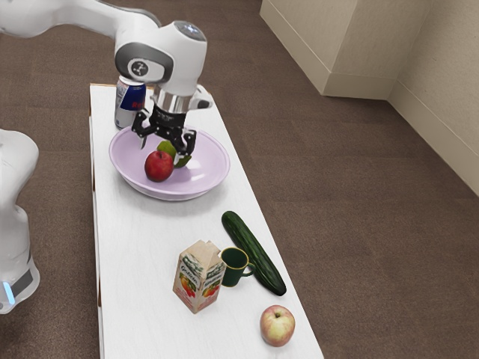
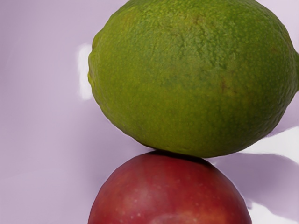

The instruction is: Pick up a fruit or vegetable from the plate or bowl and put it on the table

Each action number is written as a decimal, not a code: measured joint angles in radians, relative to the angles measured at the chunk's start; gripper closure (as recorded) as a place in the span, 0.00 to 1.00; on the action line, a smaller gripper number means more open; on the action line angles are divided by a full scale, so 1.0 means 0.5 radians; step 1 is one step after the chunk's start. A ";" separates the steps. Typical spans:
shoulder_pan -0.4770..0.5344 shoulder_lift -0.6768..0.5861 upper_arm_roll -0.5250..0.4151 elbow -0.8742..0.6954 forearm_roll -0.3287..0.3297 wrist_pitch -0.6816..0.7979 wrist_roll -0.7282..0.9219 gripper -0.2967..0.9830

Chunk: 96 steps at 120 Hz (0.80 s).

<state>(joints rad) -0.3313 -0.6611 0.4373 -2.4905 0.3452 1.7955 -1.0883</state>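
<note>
My gripper (image 1: 162,148) is over the lilac bowl (image 1: 209,168) in the exterior view, its two fingers spread wide apart and pointing down. A green lime (image 1: 167,149) lies in the bowl below the hand, partly covered by the near finger and the red apple. The red apple (image 1: 159,166) rests in the bowl beside it. In the wrist view the lime (image 2: 191,79) looms large under my hand, with the red apple (image 2: 168,193) against its side. Neither fruit is visibly pinched between the fingers.
Behind the bowl stands a can (image 1: 130,103). Along the white table (image 1: 138,254), toward the exterior view's bottom, are a juice carton (image 1: 197,277), a dark green mug (image 1: 233,269), a cucumber (image 1: 253,250) and a yellow-red apple (image 1: 277,326).
</note>
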 joint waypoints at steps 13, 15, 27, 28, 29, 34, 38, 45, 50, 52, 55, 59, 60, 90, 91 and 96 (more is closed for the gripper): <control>0.000 0.000 0.000 -0.029 -0.001 0.021 0.008 0.23; 0.000 0.000 0.000 -0.032 -0.001 0.025 0.009 0.23; 0.000 0.000 0.000 -0.048 -0.003 0.043 0.016 0.23; 0.000 0.000 0.000 -0.049 -0.003 0.044 0.016 0.23; 0.000 0.000 0.000 -0.050 -0.003 0.046 0.017 0.23; 0.000 0.000 0.000 -0.054 -0.004 0.053 0.019 0.23; 0.000 0.000 -0.001 -0.059 -0.005 0.059 0.021 0.23; 0.000 0.000 -0.001 -0.064 -0.007 0.068 0.023 0.23; 0.000 0.000 -0.001 -0.067 -0.007 0.072 0.025 0.23; 0.000 0.000 -0.001 -0.068 -0.008 0.074 0.026 0.23; 0.000 0.000 -0.001 -0.068 -0.008 0.076 0.027 0.23; 0.000 0.000 0.000 -0.070 -0.008 0.079 0.028 0.23; 0.000 0.000 0.000 -0.071 -0.008 0.080 0.028 0.23; 0.000 0.000 0.000 -0.098 -0.009 0.098 0.034 0.23; 0.000 0.000 0.000 -0.099 -0.009 0.099 0.034 0.23; 0.000 0.000 0.000 -0.101 -0.009 0.100 0.034 0.23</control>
<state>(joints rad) -0.3313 -0.6610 0.4373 -2.5409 0.3406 1.8455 -1.0713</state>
